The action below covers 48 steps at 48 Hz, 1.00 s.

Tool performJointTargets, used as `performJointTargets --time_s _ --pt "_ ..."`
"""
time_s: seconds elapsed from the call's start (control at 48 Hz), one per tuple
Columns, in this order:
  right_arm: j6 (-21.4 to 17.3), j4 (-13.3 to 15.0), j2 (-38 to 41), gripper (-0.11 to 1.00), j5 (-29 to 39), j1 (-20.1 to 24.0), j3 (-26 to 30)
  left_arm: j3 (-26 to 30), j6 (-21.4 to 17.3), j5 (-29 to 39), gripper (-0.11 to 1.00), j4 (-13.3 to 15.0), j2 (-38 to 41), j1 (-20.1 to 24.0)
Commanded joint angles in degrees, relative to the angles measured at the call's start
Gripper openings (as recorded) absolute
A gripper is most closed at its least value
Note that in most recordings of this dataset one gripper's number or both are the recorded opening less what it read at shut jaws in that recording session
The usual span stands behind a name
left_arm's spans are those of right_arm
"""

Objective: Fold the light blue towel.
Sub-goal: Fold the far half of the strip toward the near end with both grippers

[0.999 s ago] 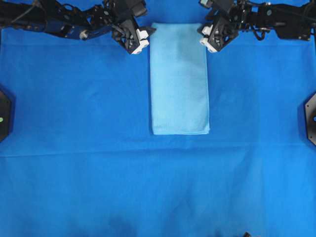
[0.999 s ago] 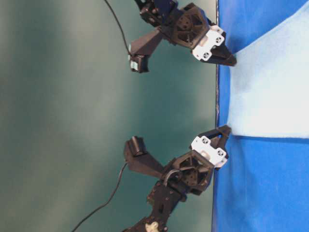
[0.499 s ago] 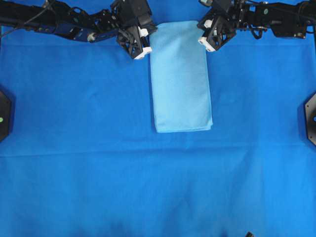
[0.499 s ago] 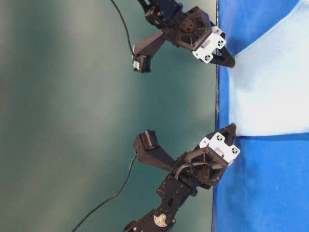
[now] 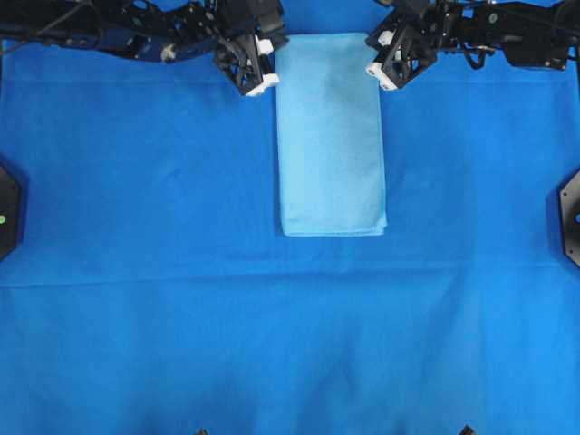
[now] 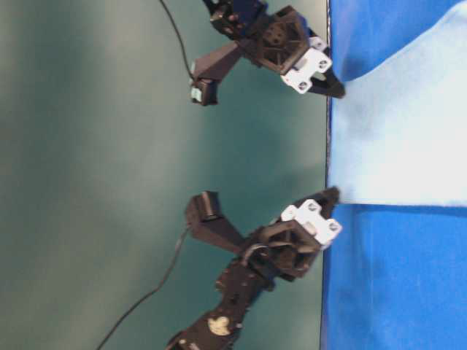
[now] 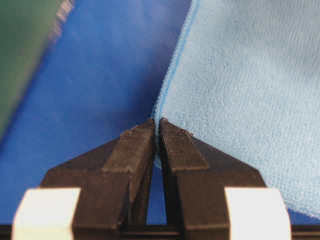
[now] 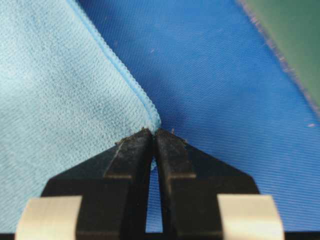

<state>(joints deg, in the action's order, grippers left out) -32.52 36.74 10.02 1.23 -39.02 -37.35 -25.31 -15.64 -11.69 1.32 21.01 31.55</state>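
I have the thin, pale sky-blue towel [image 5: 332, 136] lying as a long narrow strip in the upper middle of the counter, on top of the much larger deep royal-blue cloth [image 5: 181, 317] that covers the surface, with its far short edge up at the counter's rim between my two arms. As I read it, the step in hand is to carry that far edge down over the near one, so I want to lift both corners together, level and no higher than I need, keep the strip taut between them so it does not sag or twist, and lay the hemmed edges squarely one on the other before letting go. Starting on the left, my left hand [image 7: 157, 125] is pinched nearly flat on the far left corner of the towel; in the wrist view its black fingers [image 7: 135, 150] meet with only a sliver of gap, and the stitched hem runs straight into them. I judge the bite shallow, right at the tip, so a jerk could pull the cloth free. Across on the right, my right hand [image 8: 152, 132] is closed just as narrowly on the far right corner, with the hem tucked between its tips. Neither hand touches anything else that I can see.
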Motion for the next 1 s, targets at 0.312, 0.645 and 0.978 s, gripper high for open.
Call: performJointTargets --time_s 0.312,0.645,0.978 --pt "-0.18 -0.18 -3.96 0.04 2.46 -0.18 1.23 1.23 -2.29 1.32 0.02 -0.09 -4.31 0.79" --pt "-3.25 -1.14 -10.63 0.04 8.35 5.45 -2.55 -3.08 -4.48 2.02 0.02 -0.09 -8.79 -3.16" --pt "-12.04 -1.23 -18.98 0.04 15.73 19.78 -9.32 -12.04 -3.16 3.25 0.02 -0.09 -16.44 -14.41"
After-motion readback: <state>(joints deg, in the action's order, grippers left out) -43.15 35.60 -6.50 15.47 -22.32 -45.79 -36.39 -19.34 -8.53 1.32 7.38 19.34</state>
